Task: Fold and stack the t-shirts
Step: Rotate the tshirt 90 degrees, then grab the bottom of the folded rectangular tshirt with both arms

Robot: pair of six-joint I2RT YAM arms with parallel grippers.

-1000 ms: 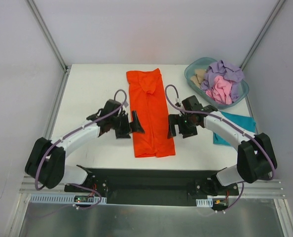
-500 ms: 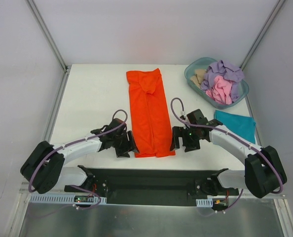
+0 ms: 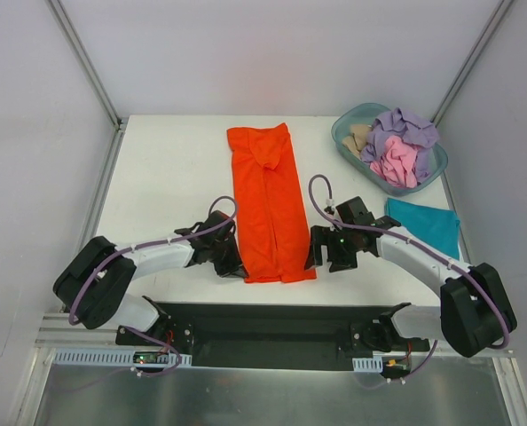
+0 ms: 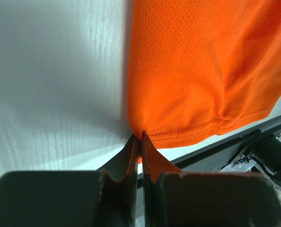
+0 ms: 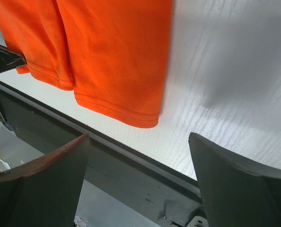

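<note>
A bright orange t-shirt (image 3: pixel 268 200), folded into a long strip, lies along the middle of the white table (image 3: pixel 170 173). My left gripper (image 3: pixel 236 265) is at its near left corner. In the left wrist view the jaws (image 4: pixel 141 136) are shut on that corner of the orange cloth (image 4: pixel 202 71). My right gripper (image 3: pixel 314 255) stands open just right of the near right corner; in the right wrist view the gripper (image 5: pixel 138 136) holds nothing, and the orange hem (image 5: pixel 117 106) lies ahead of it. A folded teal t-shirt (image 3: pixel 428 225) lies flat at the right.
A translucent blue-green tub (image 3: pixel 346 131) at the back right holds crumpled lavender (image 3: pixel 407 127), pink (image 3: pixel 396 163) and beige (image 3: pixel 359 138) shirts. The table's black front rail (image 5: pixel 131 175) runs just in front of both grippers. Metal frame posts stand at the back corners.
Both arms moved toward the near edge along the orange shirt's sides. The left gripper slid to the near left corner and shut on it. The right gripper stayed open.
</note>
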